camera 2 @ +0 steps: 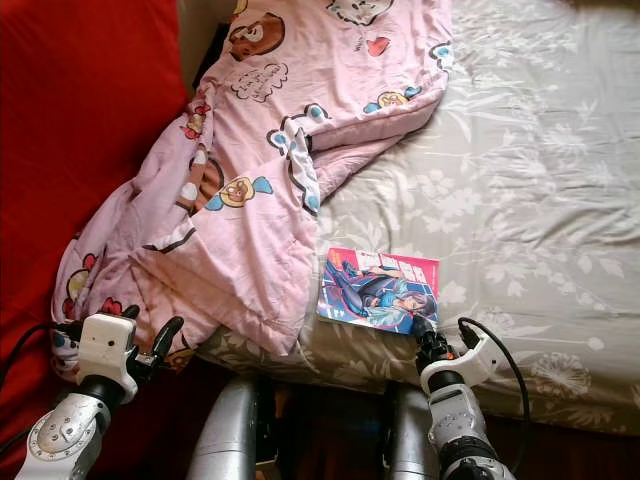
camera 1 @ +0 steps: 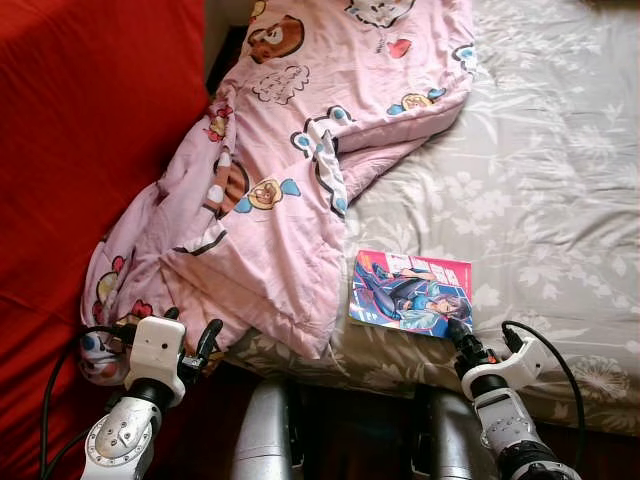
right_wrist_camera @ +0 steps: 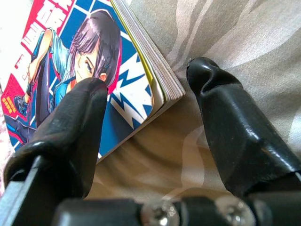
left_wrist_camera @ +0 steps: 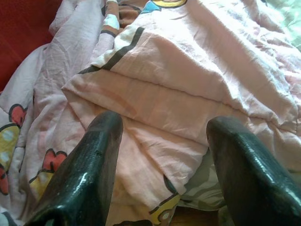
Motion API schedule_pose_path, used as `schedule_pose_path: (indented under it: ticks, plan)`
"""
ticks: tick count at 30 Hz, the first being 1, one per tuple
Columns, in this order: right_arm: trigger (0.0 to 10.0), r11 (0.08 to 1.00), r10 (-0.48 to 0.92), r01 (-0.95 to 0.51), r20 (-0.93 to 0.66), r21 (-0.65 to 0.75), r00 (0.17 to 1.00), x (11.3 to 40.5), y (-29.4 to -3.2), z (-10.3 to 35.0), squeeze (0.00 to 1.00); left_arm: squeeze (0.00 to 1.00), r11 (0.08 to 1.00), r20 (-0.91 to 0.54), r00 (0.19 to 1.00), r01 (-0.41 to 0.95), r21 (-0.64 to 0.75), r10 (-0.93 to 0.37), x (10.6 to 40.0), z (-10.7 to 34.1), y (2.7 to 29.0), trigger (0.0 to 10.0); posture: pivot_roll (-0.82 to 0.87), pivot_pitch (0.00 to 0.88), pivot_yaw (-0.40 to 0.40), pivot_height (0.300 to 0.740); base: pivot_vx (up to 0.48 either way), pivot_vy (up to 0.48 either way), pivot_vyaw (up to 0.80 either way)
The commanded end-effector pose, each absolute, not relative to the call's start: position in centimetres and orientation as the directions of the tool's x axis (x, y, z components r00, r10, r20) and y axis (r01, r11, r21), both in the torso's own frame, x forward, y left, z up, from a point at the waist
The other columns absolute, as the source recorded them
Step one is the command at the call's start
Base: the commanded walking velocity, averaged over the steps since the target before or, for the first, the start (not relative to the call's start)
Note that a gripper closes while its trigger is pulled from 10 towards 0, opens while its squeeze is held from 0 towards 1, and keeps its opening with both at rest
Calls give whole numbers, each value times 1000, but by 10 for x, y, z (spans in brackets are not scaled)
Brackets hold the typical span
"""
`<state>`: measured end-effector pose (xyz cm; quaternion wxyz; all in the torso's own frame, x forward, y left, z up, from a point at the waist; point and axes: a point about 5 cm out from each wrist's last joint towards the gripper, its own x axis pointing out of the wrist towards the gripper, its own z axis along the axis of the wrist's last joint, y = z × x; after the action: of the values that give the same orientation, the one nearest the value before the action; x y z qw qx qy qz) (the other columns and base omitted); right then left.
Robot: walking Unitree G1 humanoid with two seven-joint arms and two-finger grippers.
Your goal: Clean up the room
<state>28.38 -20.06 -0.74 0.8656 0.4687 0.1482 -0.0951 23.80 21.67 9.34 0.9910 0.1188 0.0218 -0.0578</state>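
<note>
Left gripper [left_wrist_camera: 162, 141]: jaws apart, poised over the pink quilt [camera 1: 290, 170] at the bed's near edge. Comic book [camera 1: 410, 292]: flat on the grey floral sheet [camera 1: 540, 170], beside the quilt. Right gripper [right_wrist_camera: 146, 103]: jaws apart, straddling the book's corner; right wrist view reveals page edges.

text: none legible | comic book [camera 1: 411, 292] cover title | too blurred

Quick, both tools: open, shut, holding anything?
Left tool: open, empty, over the pink blanket.
Right tool: open, straddling the corner of the comic book, not gripping it yet.
</note>
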Motion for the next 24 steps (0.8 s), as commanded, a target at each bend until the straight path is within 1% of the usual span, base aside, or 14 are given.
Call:
schedule_pose_path:
  ticks: [1,3,10,15,19,24]
  plan:
    - [10000,468,38,443,-519,765,854,253,-174,-41,0,0,958,-87,990,128,256,-109,232,91,220,10000,165,303,170,612,0,0,0]
    - [10000,425,10,468,-521,775,854,253,-178,-40,0,0,956,-89,990,131,261,-111,232,91,220,10000,163,303,171,612,0,0,0]
    - [10000,437,70,409,-483,801,873,259,-169,-36,0,0,955,-86,990,132,267,-113,232,91,219,10000,163,303,170,612,0,0,0]
    - [10000,417,111,366,-447,832,888,266,-160,-31,0,0,953,-83,990,133,273,-115,232,92,218,10000,166,301,169,612,0,0,0]
    - [10000,428,154,336,-434,839,888,268,-153,-29,0,0,948,-85,989,140,286,-120,232,92,217,10000,166,301,169,612,0,0,0]
    - [10000,412,182,316,-417,854,890,271,-147,-26,0,0,946,-86,988,145,289,-125,232,92,216,10000,169,298,170,612,0,0,0]
